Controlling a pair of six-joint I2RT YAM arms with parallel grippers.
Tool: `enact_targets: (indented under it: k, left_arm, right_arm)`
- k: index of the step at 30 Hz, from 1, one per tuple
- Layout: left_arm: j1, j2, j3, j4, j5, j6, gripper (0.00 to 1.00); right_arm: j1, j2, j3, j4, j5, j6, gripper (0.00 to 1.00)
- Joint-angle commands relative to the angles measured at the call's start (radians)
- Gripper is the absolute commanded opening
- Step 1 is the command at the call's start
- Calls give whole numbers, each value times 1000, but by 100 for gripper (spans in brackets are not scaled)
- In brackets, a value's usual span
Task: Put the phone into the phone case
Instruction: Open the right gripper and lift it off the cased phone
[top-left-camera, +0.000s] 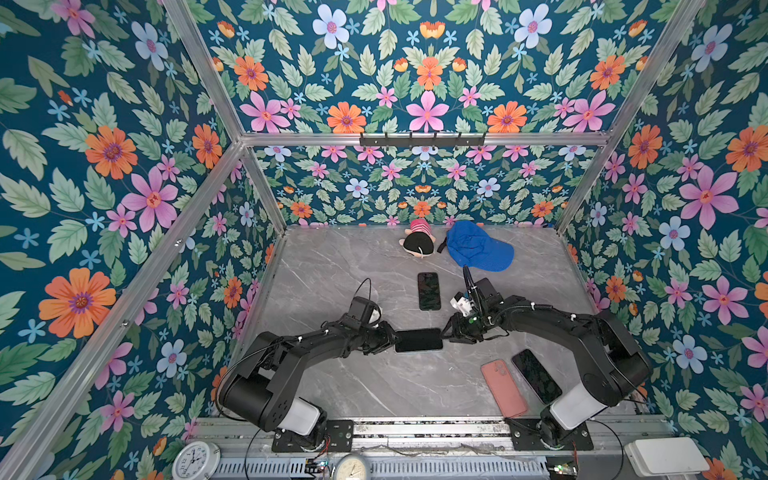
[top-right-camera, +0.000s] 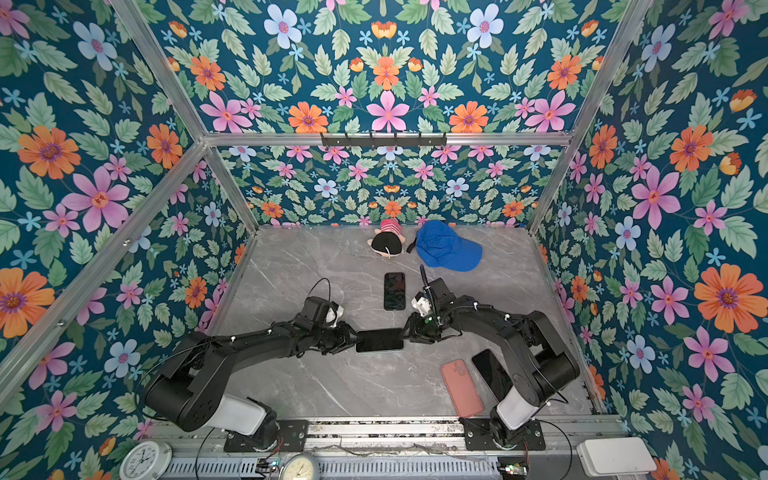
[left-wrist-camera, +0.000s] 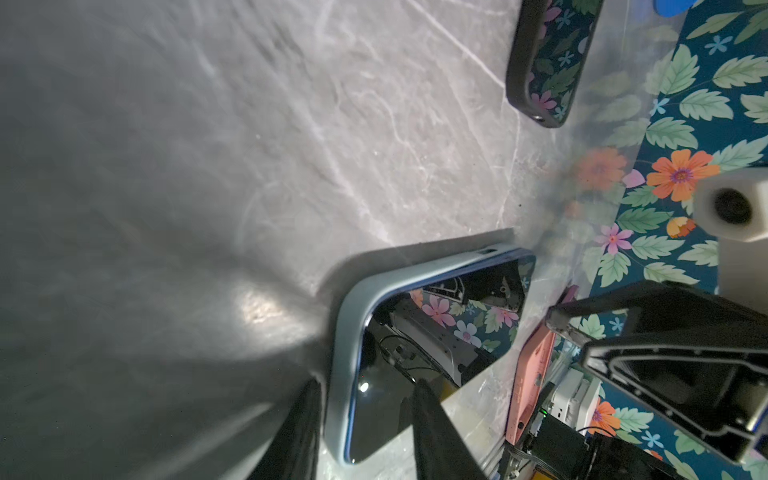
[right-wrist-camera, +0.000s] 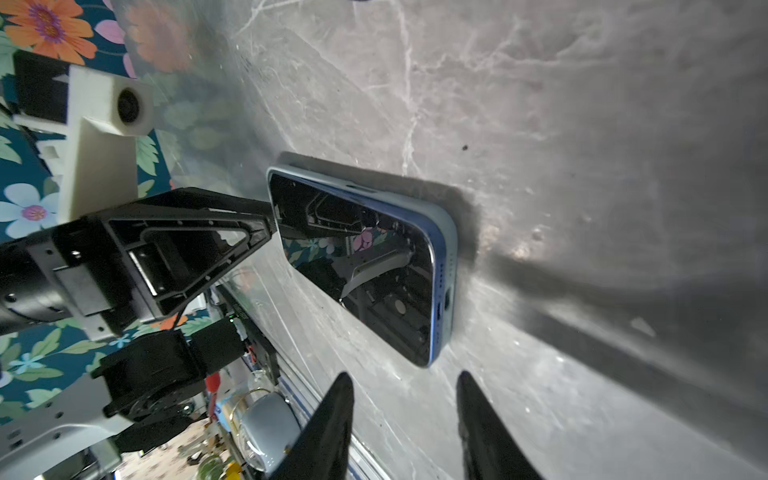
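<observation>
scanning from the left of the frame in both top views: the left arm (top-left-camera: 316, 345) reaches rightward over the grey marble bench (top-left-camera: 328, 266) to frame centre. the left end effector (top-left-camera: 393, 340) is closing at the left short end of the phone (top-left-camera: 418, 340). in the left wrist view one finger (left-wrist-camera: 432, 432) lies over the glass and the other (left-wrist-camera: 301, 432) sits against the outer wall of the pale blue phone case (left-wrist-camera: 345, 332), that end between them, not yet pinched. the phone lies flat, screen up, lengthwise across frame centre, inside the case. its darker blue rim shows along the case wall in the right wrist view; whether it is fully seated cannot be determined. above it in the frame, apart, lies a black-cased phone (top-left-camera: 429, 291), and farther up, near the back wall, a plush toy (top-left-camera: 419, 243). just right of the phone, the right end effector (top-left-camera: 446, 339) faces its right short end. the right wrist view shows its fingers (right-wrist-camera: 338, 399) spread, nothing between them, tips short of the phone and not touching it. right of the toy rests a blue cap (top-left-camera: 478, 246). at lower right of the frame a pink case (top-left-camera: 503, 388) lies back up, camera cut-out at its upper end, with a dark phone (top-left-camera: 535, 376) just beside it, its lower end hidden by the right arm (top-left-camera: 552, 328); both lie well apart from the phone.
</observation>
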Motion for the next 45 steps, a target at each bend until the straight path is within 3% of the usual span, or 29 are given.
enact_targets:
  k: [1, 15, 27, 45]
  left_arm:
    - [-1, 2, 12, -85, -45, 14, 34]
    - [-7, 34, 51, -133, -62, 34, 18]
    - [-14, 42, 76, -145, -67, 45, 19]
    - [-14, 135, 187, -185, -97, 116, 20]
  right_arm:
    - [16, -6, 11, -66, 97, -6, 39]
    - [50, 32, 46, -72, 109, -4, 34]
    - [66, 80, 81, -78, 114, -9, 29]
    - [69, 96, 104, -89, 125, -13, 29]
